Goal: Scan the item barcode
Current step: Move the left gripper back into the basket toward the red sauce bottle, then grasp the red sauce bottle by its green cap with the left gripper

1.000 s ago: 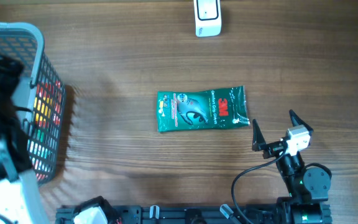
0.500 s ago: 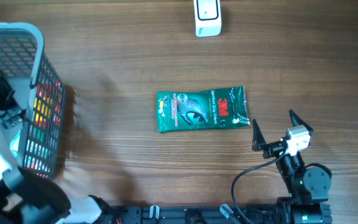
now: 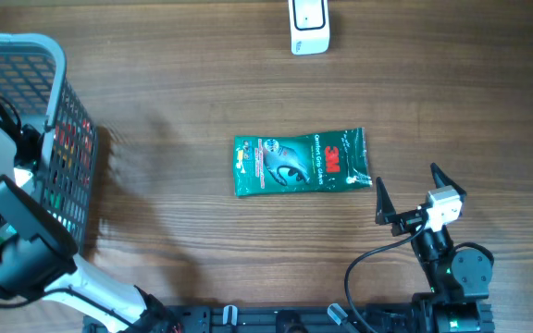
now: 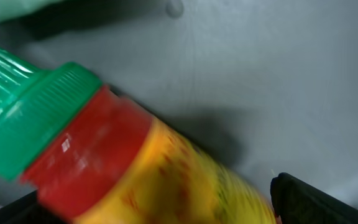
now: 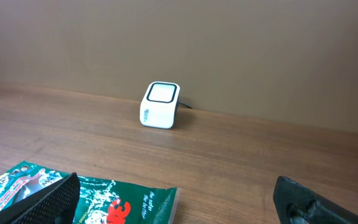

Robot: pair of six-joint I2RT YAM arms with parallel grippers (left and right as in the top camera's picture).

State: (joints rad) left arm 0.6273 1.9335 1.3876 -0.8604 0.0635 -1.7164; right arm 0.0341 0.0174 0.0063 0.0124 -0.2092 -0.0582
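Reaching into the grey plastic mesh basket [image 3: 55, 65] at the table's left edge, the left arm [image 3: 12, 245] has its gripper [image 4: 151, 211] down inside, hidden from the overhead camera. The left wrist view shows the basket's smooth grey floor and 1 bottle [image 4: 135, 168] lying on it, with a green ribbed cap, a red neck and a yellow body, blurred. Its lower body sits between the 2 dark jaws, which stand wide apart at the bottom corners of that view; whether either jaw touches the bottle cannot be told. Through the mesh wall, the overhead view shows red, yellow and green patches of the same bottle.

A flat green plastic packet with a red 3M logo [image 3: 302, 163] lies printed side up near the middle of the wooden table [image 3: 174, 102], well apart from the basket. A small white box-shaped scanner with a dark-framed window [image 3: 309, 28] stands at the far edge, well beyond the packet.

The right gripper [image 3: 406, 178] hangs just beside the packet's right end, jaws spread wide and holding nothing, facing the scanner.
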